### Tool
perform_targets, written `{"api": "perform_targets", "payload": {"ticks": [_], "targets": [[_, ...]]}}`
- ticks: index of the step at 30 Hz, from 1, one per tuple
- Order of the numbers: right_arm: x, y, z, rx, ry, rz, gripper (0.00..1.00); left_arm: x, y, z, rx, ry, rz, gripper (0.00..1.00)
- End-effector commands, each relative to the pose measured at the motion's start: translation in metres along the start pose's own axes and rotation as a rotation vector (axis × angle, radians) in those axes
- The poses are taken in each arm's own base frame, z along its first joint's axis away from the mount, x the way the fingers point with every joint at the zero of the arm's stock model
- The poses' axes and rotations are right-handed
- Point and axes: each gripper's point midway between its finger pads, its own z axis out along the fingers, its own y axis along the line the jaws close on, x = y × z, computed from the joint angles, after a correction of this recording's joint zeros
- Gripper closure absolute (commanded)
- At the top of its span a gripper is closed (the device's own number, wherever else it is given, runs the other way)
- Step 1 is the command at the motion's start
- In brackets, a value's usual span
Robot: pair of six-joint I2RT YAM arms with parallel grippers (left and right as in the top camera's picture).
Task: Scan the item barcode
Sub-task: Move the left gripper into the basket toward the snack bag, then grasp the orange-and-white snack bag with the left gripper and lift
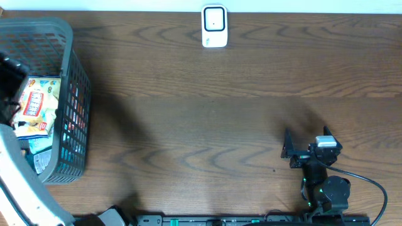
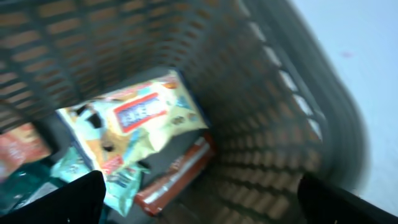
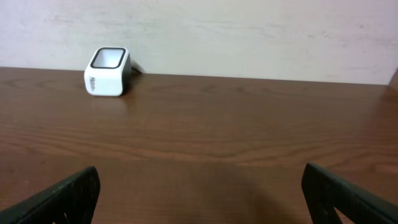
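Over the basket (image 1: 76, 113), the left fingers (image 2: 62, 202) hang spread wide and empty above a snack pack (image 2: 134, 121). The right fingers (image 3: 62, 199) gape empty too. Nothing is picked up or at the scanner (image 1: 214, 26) yet.

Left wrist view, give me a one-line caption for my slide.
Looking down into a dark plastic basket holding snack packets, a pale yellow bag at the centre.
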Motion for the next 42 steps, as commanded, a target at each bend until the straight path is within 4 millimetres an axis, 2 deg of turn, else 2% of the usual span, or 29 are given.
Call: {"api": "perform_targets", "payload": {"ticks": [1, 8, 14, 21, 29, 42], "targets": [[0.001, 0.000, 0.000, 0.004, 0.004, 0.003, 0.01, -0.002, 0.015, 0.015, -0.046, 0.023, -0.031, 0.02], [0.001, 0.000, 0.000, 0.004, 0.004, 0.003, 0.01, 0.036, 0.057, 0.073, -0.180, 0.240, -0.035, 0.01], [0.001, 0.000, 0.000, 0.004, 0.004, 0.003, 0.01, 0.062, 0.090, 0.111, -0.268, 0.381, -0.079, 0.01], [0.001, 0.000, 0.000, 0.004, 0.004, 0.003, 0.01, 0.085, 0.118, 0.145, -0.335, 0.489, -0.117, 0.01], [0.001, 0.000, 0.000, 0.004, 0.004, 0.003, 0.01, 0.098, 0.146, 0.166, -0.434, 0.530, -0.112, 0.01], [0.001, 0.000, 0.000, 0.004, 0.004, 0.003, 0.01, 0.092, 0.145, 0.179, -0.417, 0.496, -0.107, 0.01]]}}
